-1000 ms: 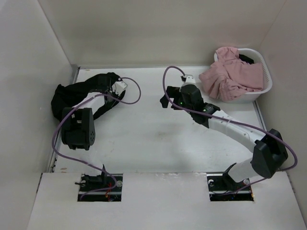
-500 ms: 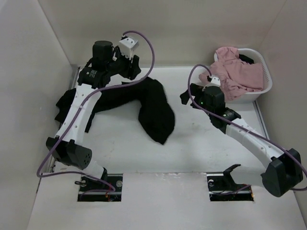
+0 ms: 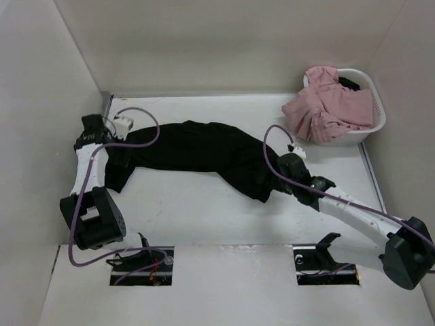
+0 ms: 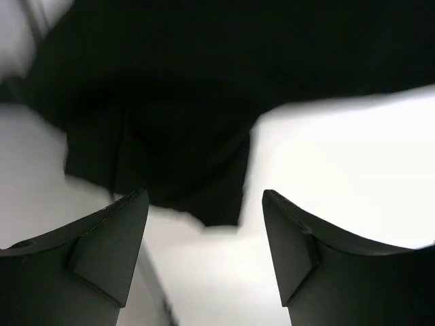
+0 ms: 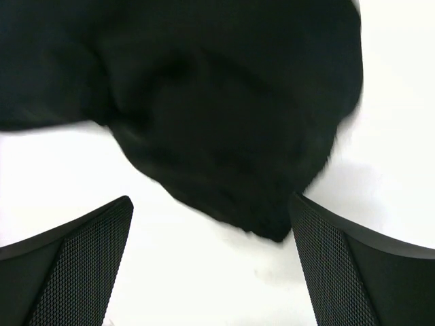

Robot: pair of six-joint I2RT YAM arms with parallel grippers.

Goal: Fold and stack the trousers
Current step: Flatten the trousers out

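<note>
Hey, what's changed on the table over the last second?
The trousers, bunched at the far left, were lifted by the left claw and now lie stretched across the table. That claw has come down at their left end and is open. The right claw swung to their right end, also open. The pink garment and basket stayed put.

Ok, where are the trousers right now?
In the top view the trousers lie stretched across the middle of the table, one end by the left gripper at the left edge, the other by the right gripper, short of the white basket.
</note>
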